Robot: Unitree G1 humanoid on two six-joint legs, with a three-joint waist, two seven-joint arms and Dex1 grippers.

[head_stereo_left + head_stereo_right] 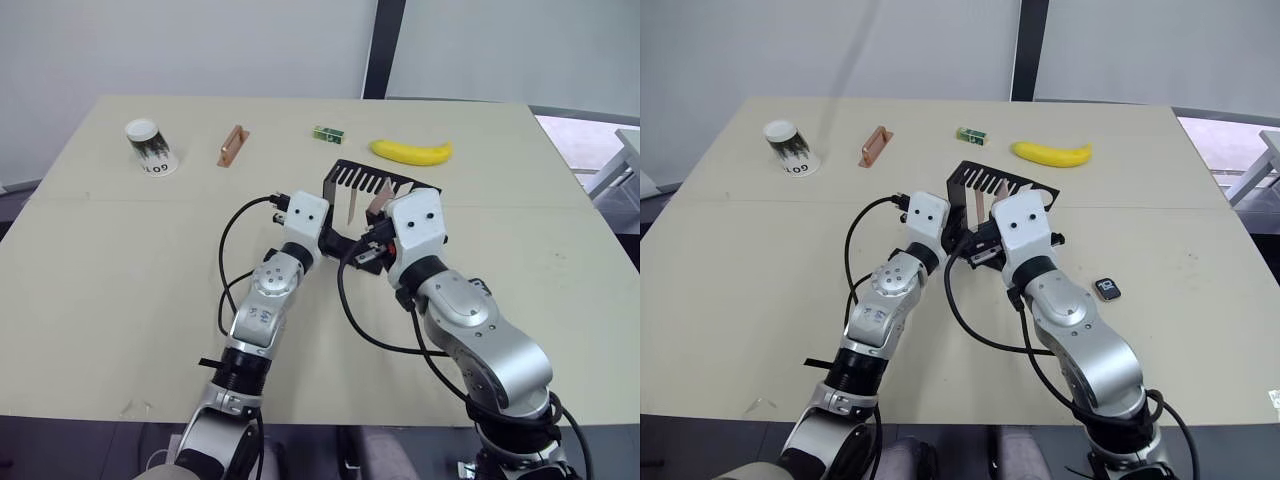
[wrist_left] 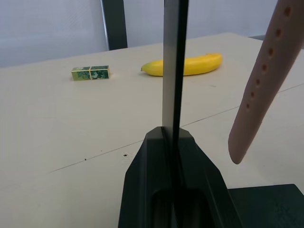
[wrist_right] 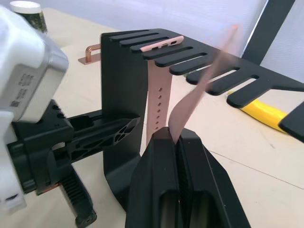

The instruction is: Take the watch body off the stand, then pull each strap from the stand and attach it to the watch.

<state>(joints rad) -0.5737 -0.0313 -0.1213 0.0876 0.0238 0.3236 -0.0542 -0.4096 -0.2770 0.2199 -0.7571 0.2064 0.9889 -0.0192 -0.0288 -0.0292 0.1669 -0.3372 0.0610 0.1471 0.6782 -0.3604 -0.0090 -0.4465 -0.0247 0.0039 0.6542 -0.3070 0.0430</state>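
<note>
Both arms reach forward over the middle of the desk (image 1: 100, 300) and meet at the stand (image 1: 985, 182), which sits a little toward the far edge. The left gripper (image 2: 172, 142) comes in from the left with its fingers closed on the stand's thin upright, seen edge-on in the left wrist view. The right gripper (image 3: 176, 135) comes in from the right, wrist bent inward, its fingers pressed together on the lower end of one strap (image 3: 199, 95), which runs slanting up, free of the comb slots of the top arm. The other strap (image 3: 156, 90), the one with small holes, hangs straight down from a slot beside the upright.

The right eye view shows the watch body (image 1: 1107, 289) lying flat on the desk to the right of the right arm, well apart from the stand. The right wrist view shows the left gripper clamped on the upright from the side. Along the far edge lie a paper cup (image 1: 150, 146), a copper bar (image 1: 232, 145), a small green box (image 1: 328, 133) and a banana (image 1: 412, 151).
</note>
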